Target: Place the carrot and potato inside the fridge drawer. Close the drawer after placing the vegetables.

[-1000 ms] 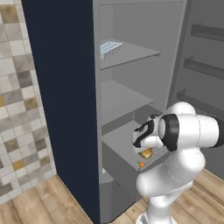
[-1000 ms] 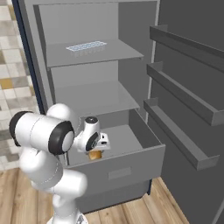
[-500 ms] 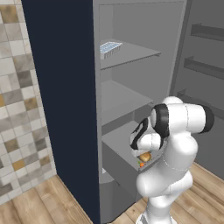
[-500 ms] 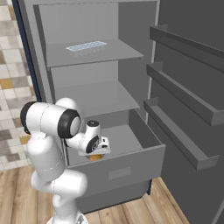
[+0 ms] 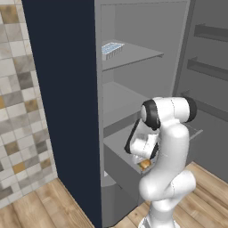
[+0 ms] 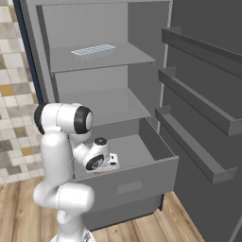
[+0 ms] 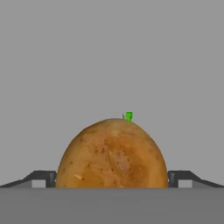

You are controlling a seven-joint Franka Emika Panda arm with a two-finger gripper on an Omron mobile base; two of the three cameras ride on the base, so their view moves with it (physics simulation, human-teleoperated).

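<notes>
Your arm is folding back toward the base, drawing the gripper (image 7: 112,183) lower over the fridge drawer (image 6: 137,182). Its jaws are closed, the potato (image 7: 113,154) held between them, a green carrot (image 7: 128,116) top peeking just beyond.

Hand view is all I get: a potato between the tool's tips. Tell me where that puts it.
Observer: In the left base view the potato sits low inside the fridge drawer, right under the tool.
Operator: Report the drawer's state.
Observer: The right base view shows it pulled out, with its flat front well forward of the shelves.
Operator: Name what is overhead.
Observer: A pale gridded tray lies on the upper shelf, well above the arm.
</notes>
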